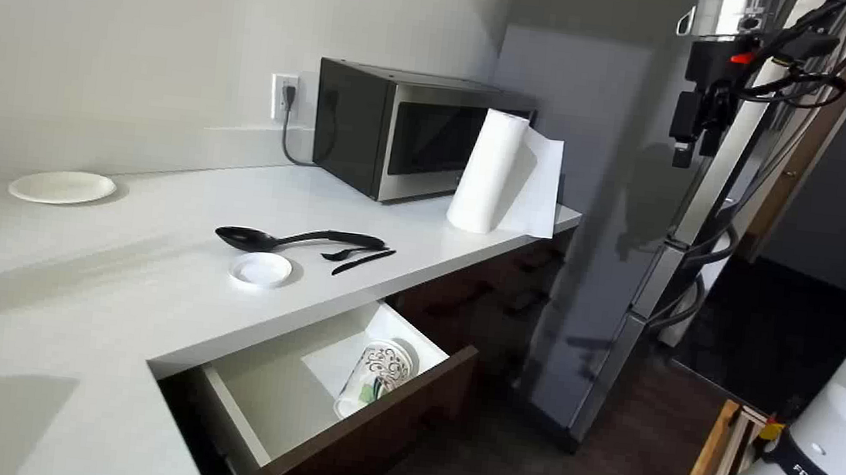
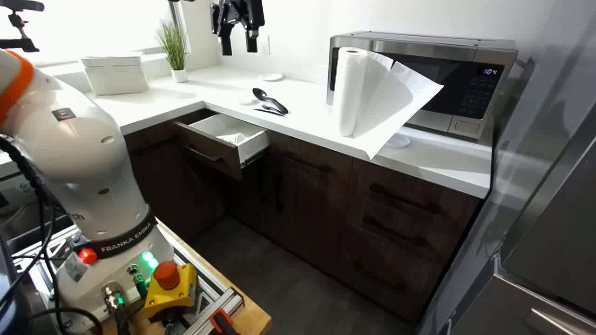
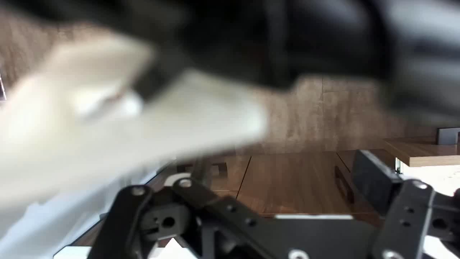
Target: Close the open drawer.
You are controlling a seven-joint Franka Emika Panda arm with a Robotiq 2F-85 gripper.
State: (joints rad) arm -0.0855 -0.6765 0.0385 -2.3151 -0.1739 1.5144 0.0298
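The drawer [image 1: 404, 430] stands pulled out below the counter, with a dark brown front and pale inner walls. It also shows open in an exterior view [image 2: 209, 151], with a bar handle on its front. A patterned paper cup [image 1: 376, 376] lies on its side inside. In the wrist view the drawer [image 3: 427, 153] shows only partly at the right edge. My gripper [image 2: 239, 49] is open and empty, high above the counter and apart from the drawer. It also shows at the top right of an exterior view [image 1: 695, 151], and its fingers frame the wrist view [image 3: 287, 174].
On the white counter [image 1: 116, 278] are a black spoon [image 1: 248, 238], small black cutlery, a white lid [image 1: 262, 269], a plate [image 1: 63, 187], a paper towel roll [image 1: 487, 174] and a microwave [image 1: 417, 136]. A fridge [image 1: 602, 231] stands beside it. Blurred pale and dark shapes cover much of the wrist view.
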